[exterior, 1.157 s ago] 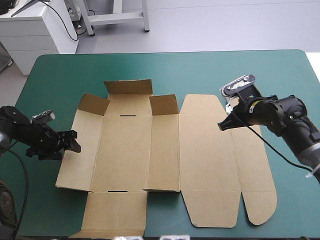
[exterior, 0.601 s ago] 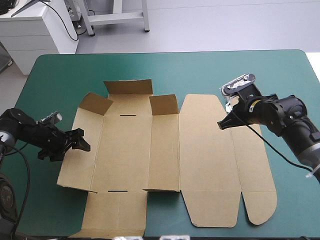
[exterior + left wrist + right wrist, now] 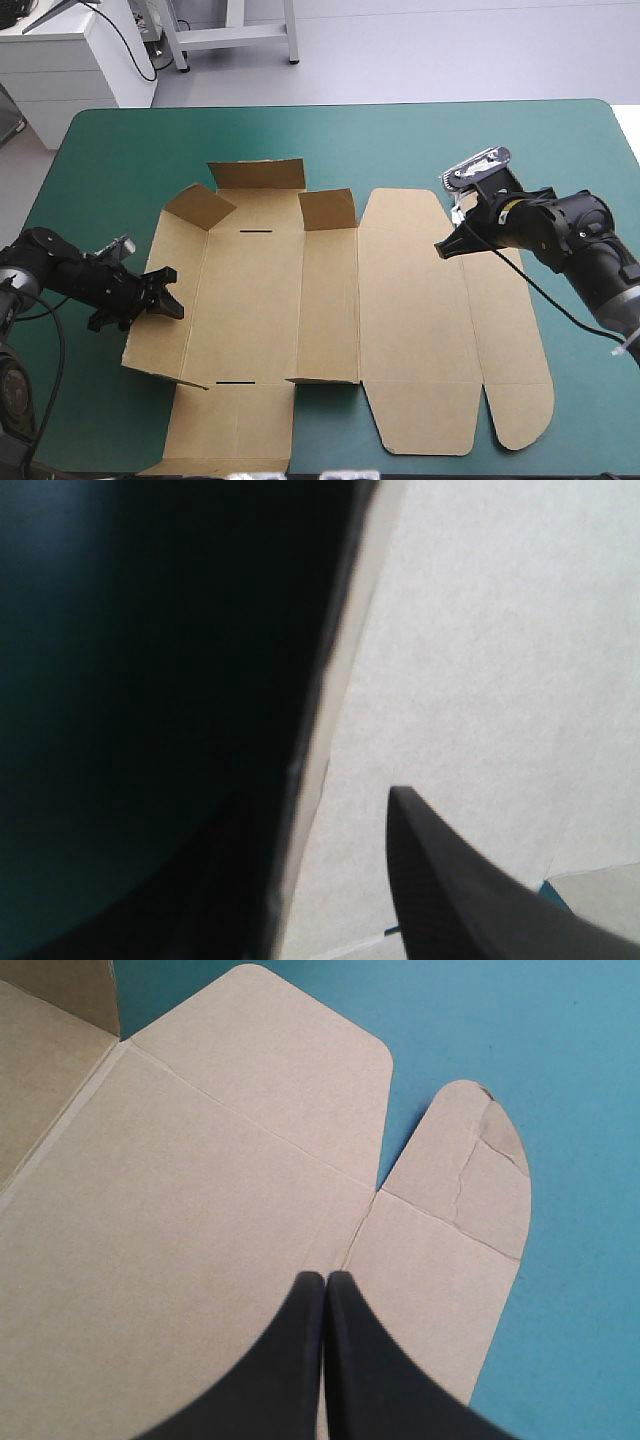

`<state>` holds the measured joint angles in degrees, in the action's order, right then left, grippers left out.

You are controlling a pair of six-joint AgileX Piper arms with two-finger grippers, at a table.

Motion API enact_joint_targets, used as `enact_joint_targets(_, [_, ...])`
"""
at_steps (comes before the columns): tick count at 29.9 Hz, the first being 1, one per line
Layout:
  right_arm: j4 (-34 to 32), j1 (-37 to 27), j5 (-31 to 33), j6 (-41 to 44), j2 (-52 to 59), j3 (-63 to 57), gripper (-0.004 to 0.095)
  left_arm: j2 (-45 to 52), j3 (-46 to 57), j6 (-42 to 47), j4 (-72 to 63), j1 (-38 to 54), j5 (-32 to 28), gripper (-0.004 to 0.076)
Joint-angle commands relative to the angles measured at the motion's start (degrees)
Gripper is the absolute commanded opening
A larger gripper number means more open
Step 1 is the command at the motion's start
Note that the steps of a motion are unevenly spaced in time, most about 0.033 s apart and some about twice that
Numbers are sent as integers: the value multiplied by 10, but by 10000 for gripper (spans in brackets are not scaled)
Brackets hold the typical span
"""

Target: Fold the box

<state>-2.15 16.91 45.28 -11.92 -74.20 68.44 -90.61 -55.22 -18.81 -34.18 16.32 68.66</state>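
The brown box (image 3: 330, 300) lies spread out on the teal-green cover (image 3: 400, 140), with three short flaps standing along its far left part. My left gripper (image 3: 170, 293) is open at the box's left edge, and the left panel (image 3: 165, 300) tilts up over it. In the left wrist view one black finger (image 3: 470, 900) lies over the pale board (image 3: 500, 630), while the other finger is hidden in shadow. My right gripper (image 3: 441, 250) is shut, its tip above the flat lid panel. In the right wrist view its gripper (image 3: 326, 1280) hangs over the board (image 3: 180, 1240) near a rounded tab (image 3: 470, 1170).
The box's near left flap (image 3: 230, 440) reaches the table's near edge. Bare teal-green cover runs along the far side and to the right of the lid (image 3: 560, 1080).
My left gripper has slid right, in under the box's left edge. The left panel and its far corner flap have tipped up. The right arm has stayed put.
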Motion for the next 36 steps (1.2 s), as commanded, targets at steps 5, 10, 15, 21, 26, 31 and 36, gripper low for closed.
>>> enact_joint_targets(5, [-6,-4,-31,-3,17,15,-21,18,-5,-8,-5,-13,57,215])
enact_joint_targets(10, [-6,-4,-30,-3,17,15,-21,21,-5,-8,15,-13,57,6])
enact_joint_targets(15, [-6,-4,-29,-3,17,15,-21,30,-5,-27,27,-13,57,-6])
enact_joint_targets(21, [-6,-4,-27,-3,17,15,-21,37,-15,-39,59,-15,57,-8])
enact_joint_targets(26, [-6,-4,-24,-3,17,15,-21,37,-56,-19,150,-55,57,-8])
enact_joint_targets(31, [-6,-4,-24,-3,17,15,-21,37,-125,-12,251,-142,57,-8])
enact_joint_targets(36, [-6,-4,-18,-3,17,15,-21,36,-221,-40,337,-221,52,-8])
